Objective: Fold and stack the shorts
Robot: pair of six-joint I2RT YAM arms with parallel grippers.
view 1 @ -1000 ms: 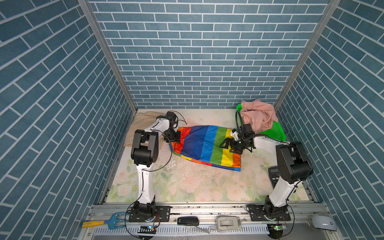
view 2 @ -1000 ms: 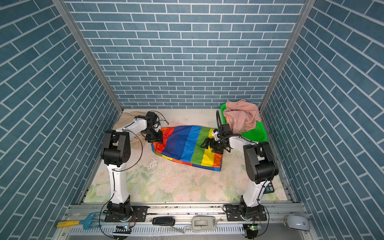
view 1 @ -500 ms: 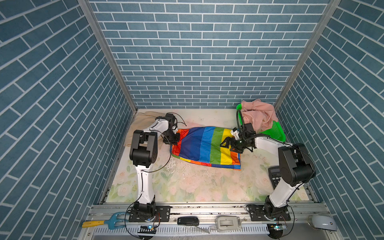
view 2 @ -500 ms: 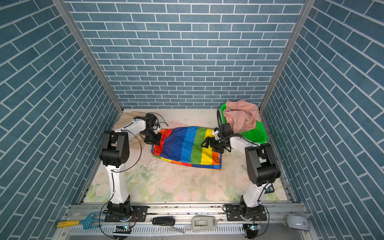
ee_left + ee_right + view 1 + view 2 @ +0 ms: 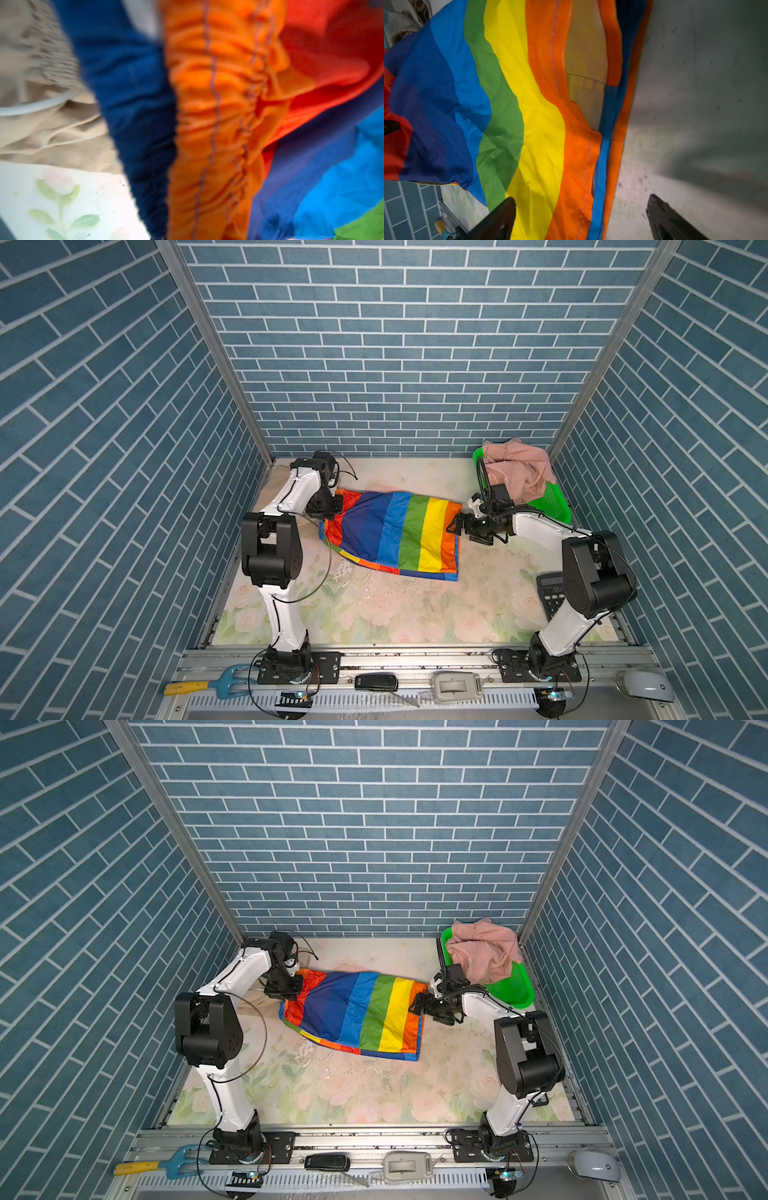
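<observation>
- Rainbow-striped shorts [image 5: 395, 535]: spread nearly flat on the flower-printed counter [image 5: 374, 610], towards the back and between the two arms. The gathered waistband points to the left arm and the leg hems to the right arm.
- Left tool [image 5: 330, 512]: clenched on and lifting the orange waistband at the left edge of the shorts. Blurred waistband cloth fills the left wrist view and hides the jaws.
- Right tool [image 5: 581, 198]: released, jaws wide apart and grasping nothing, set astride the orange hem edge. One finger [image 5: 502, 216] is over the yellow stripe, the other over bare counter.
- Beige shorts [image 5: 52, 128]: crumpled on the counter just beside the rainbow waistband, in the far left corner, partly under the left arm.
- Pink shorts [image 5: 519, 472]: heaped in the green basket [image 5: 555, 506] in the far right corner, behind the right arm.
</observation>
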